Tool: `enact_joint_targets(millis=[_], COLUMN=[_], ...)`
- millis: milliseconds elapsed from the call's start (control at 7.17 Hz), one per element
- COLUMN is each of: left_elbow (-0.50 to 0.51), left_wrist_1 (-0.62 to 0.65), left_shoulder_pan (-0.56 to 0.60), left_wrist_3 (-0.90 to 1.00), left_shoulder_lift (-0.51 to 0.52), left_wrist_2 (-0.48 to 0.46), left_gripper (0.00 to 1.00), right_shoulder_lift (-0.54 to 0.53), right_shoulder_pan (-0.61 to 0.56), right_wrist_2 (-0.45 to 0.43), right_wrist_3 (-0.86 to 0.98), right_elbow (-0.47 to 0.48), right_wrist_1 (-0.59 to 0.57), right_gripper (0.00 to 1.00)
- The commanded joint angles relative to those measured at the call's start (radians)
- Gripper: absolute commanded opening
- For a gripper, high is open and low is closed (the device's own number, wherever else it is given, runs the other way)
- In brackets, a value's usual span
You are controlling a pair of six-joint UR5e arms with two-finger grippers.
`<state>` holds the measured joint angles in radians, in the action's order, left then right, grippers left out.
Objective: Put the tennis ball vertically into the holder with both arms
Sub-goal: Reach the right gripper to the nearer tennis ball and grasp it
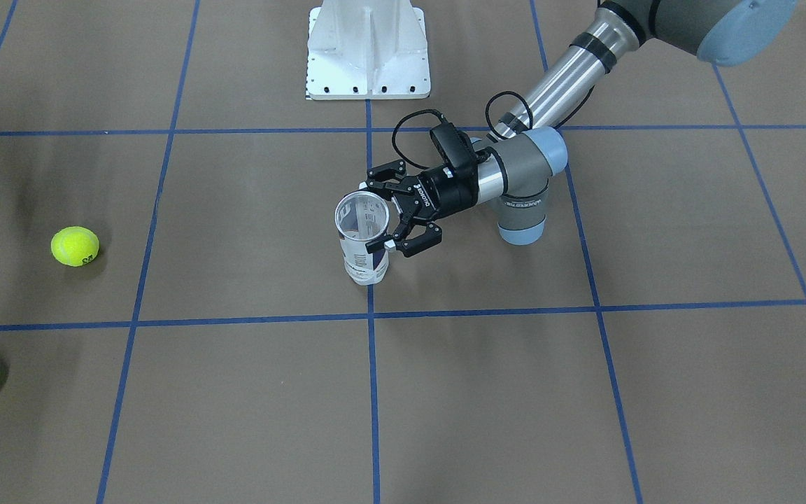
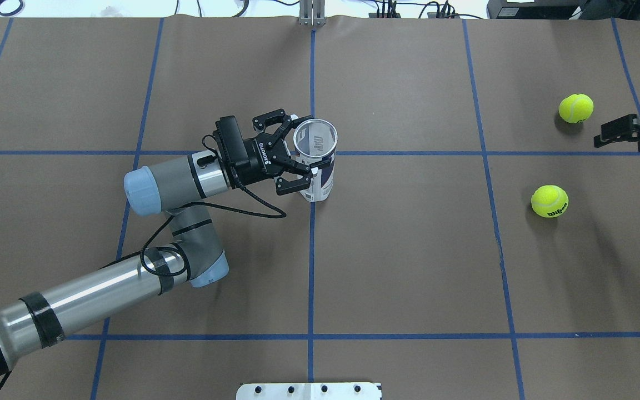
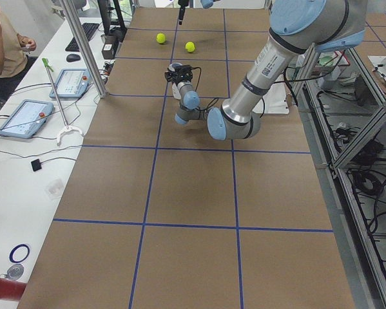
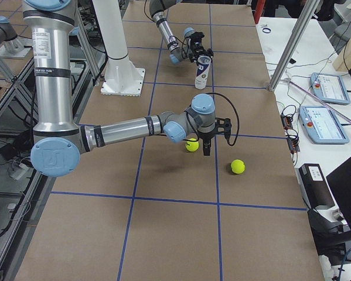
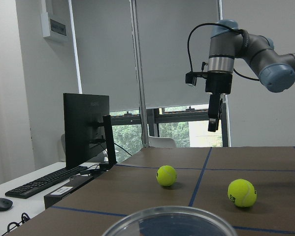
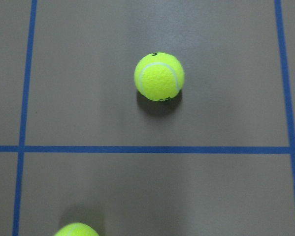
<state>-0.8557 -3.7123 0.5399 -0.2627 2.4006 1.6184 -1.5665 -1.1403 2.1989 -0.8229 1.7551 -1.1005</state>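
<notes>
The holder [image 1: 364, 262] is a clear tube with a navy-and-white label. It stands upright, open end up, at the table's middle, and also shows in the overhead view [image 2: 320, 186]. My left gripper [image 2: 306, 147] reaches in level from the side, its fingers closed on the tube just below the rim. Two yellow tennis balls [image 2: 576, 108] [image 2: 549, 201] lie on the table at my far right. My right gripper [image 2: 603, 135] points down beside the farther ball, above the table and holding nothing. It is open. The right wrist view shows that ball [image 6: 158, 76] below.
The white pedestal base [image 1: 368, 63] stands at my front edge, at the table's middle. Blue tape lines grid the brown table. A monitor and keyboard [image 5: 85, 128] sit beside the far side, near the right end. An operator [image 3: 2, 45] and tablets are beside the far side.
</notes>
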Motion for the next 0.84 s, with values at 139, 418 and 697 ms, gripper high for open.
enact_joint_targets(millis=[139,418,697], left_elbow=[0.0,0.001,0.001], left_wrist_1=[0.0,0.0,0.0], left_shoulder_pan=[0.0,0.0,0.0], left_wrist_3=[0.0,0.0,0.0], left_shoulder_lift=[0.0,0.0,0.0], left_wrist_2=[0.0,0.0,0.0], left_gripper=[0.92,0.92,0.92], right_shoulder_lift=[0.0,-0.006,-0.021], right_shoulder_pan=[0.193,0.276,0.333], right_wrist_2=[-0.18,-0.283,-0.345], right_wrist_3=[-0.247,-0.268,-0.266], right_elbow=[0.003,0.003,0.004], right_wrist_1=[0.105,0.105,0.105], right_gripper=[1.0,1.0,1.0])
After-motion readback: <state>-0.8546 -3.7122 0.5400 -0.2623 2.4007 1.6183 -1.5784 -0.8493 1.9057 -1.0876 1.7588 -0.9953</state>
